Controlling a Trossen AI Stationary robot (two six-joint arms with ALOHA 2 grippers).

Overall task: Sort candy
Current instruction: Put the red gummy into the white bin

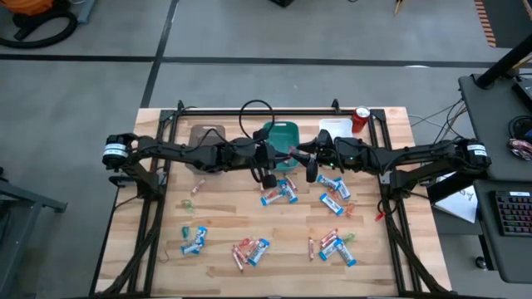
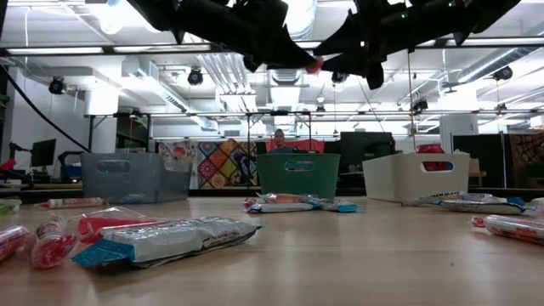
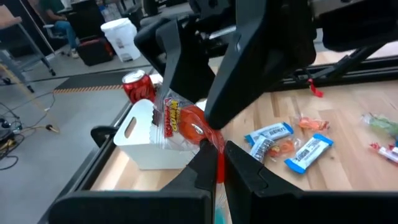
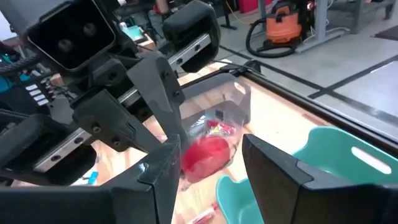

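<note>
The left gripper (image 3: 214, 163) is clamped shut on the edge of a red wrapped sweet (image 3: 186, 122), holding it in mid-air above the far centre of the table, near the teal tray (image 1: 281, 133). The right gripper (image 4: 208, 163) meets it there with its jaws standing apart on either side of the same sweet; whether its pads already touch the wrapper cannot be told, so this reads as a hand-over between the arms not yet completed. The task appears to be at an early stage. Most of the candy lies unsorted on the wooden table (image 1: 399, 266): blue-and-white bars (image 1: 334, 186) in a cluster at the right centre, more bars and a slim red stick (image 1: 312, 247) at the near right, a mixed group (image 1: 251, 250) at the near centre, a few pieces (image 1: 194, 240) at the near left, and a small group (image 1: 278, 193) just near of the grippers. Three trays stand along the far edge: the brown tray (image 1: 208, 135) on the left, the teal tray in the middle, the white tray (image 1: 334, 129) on the right. The white and teal trays look empty; the contents of the brown tray cannot be confirmed, as the left arm covers much of it from above. A red can (image 1: 361, 120) stands just right of the white tray.
</note>
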